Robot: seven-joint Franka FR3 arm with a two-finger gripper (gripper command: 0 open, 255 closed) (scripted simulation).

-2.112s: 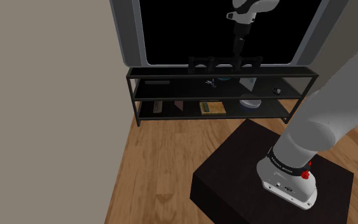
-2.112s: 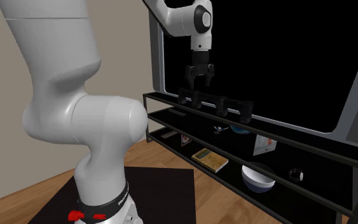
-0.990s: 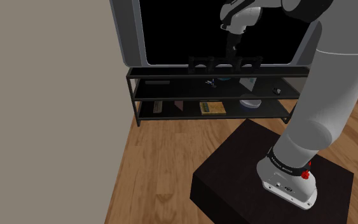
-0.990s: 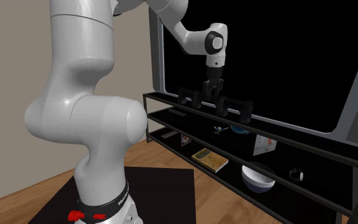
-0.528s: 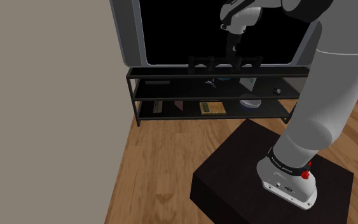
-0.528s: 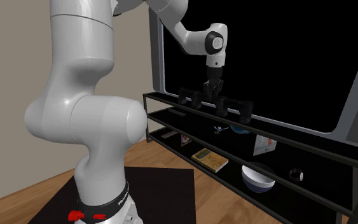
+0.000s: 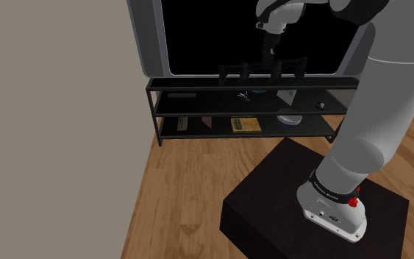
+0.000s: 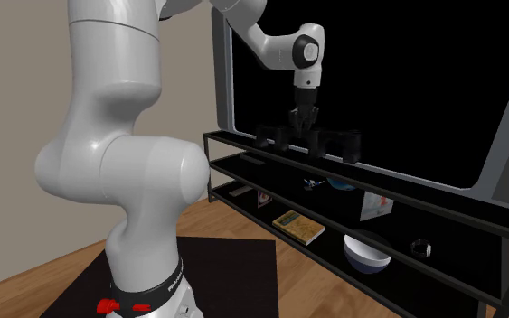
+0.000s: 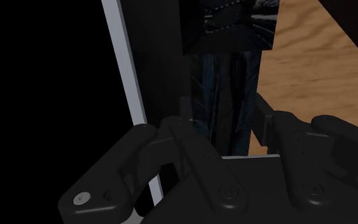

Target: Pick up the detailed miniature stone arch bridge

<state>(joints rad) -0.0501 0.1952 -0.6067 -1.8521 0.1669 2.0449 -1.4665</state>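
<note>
The gripper point(image 8: 304, 123) hangs straight down, fingers clamped shut on the dark arch bridge point(image 8: 335, 143) near mid-span. The bridge tilts over the black rack's top shelf point(image 8: 406, 197), its end toward the second exterior view's right lifted clear. A grey-framed black panel point(image 8: 222, 81) stands close behind, with open air above.

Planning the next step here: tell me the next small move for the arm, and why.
Probably raise it straight up a little. The gripper is shut on the dark bridge, which hangs tilted, barely above the rack's top shelf, so its feet could catch if it moves sideways now. The grey-framed panel stands right behind, so moving back looks risky.
</note>
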